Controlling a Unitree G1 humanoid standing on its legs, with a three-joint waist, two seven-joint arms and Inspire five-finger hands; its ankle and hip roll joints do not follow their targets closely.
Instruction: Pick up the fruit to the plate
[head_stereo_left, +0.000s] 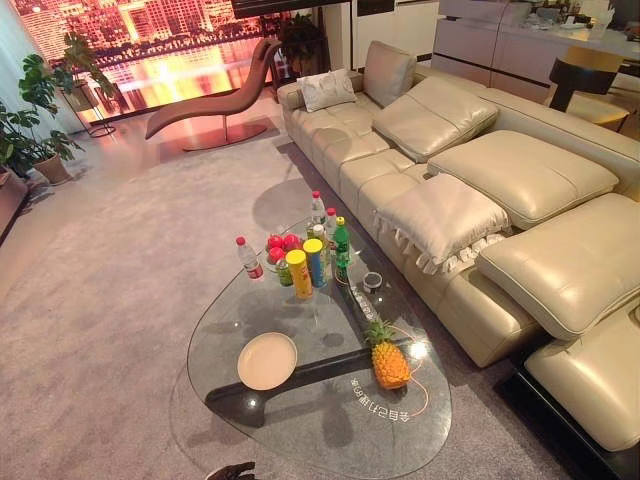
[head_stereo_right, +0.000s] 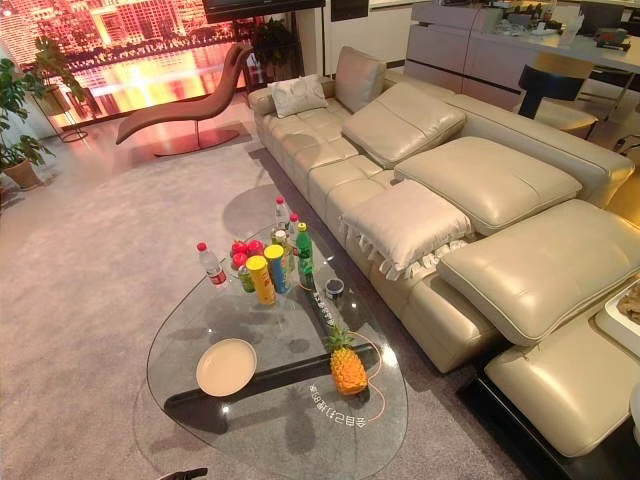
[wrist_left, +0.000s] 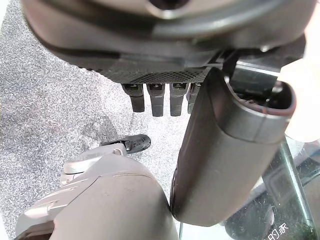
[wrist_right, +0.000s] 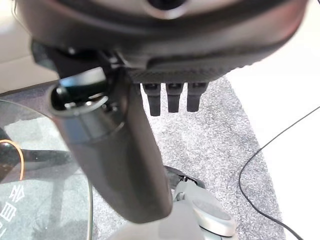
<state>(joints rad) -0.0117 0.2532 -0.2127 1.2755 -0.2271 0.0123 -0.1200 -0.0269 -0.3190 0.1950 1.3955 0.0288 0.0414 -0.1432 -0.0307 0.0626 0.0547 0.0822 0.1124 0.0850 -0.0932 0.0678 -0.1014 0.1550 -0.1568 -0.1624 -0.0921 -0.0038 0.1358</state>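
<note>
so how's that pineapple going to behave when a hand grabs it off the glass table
The pineapple lies on its side, so a sideways nudge would probably roll it. Its body looks bumpy and rounded, likely giving fingers some bite, though it seems bulky for one hand. On the smooth glass table it may slide before it lifts. The plate lies well to its left.

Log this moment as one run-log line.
yellow pineapple on its side on oval glass coffee table, untouched | round cream plate empty | left hand open | right hand open | step: reach not begun
</note>
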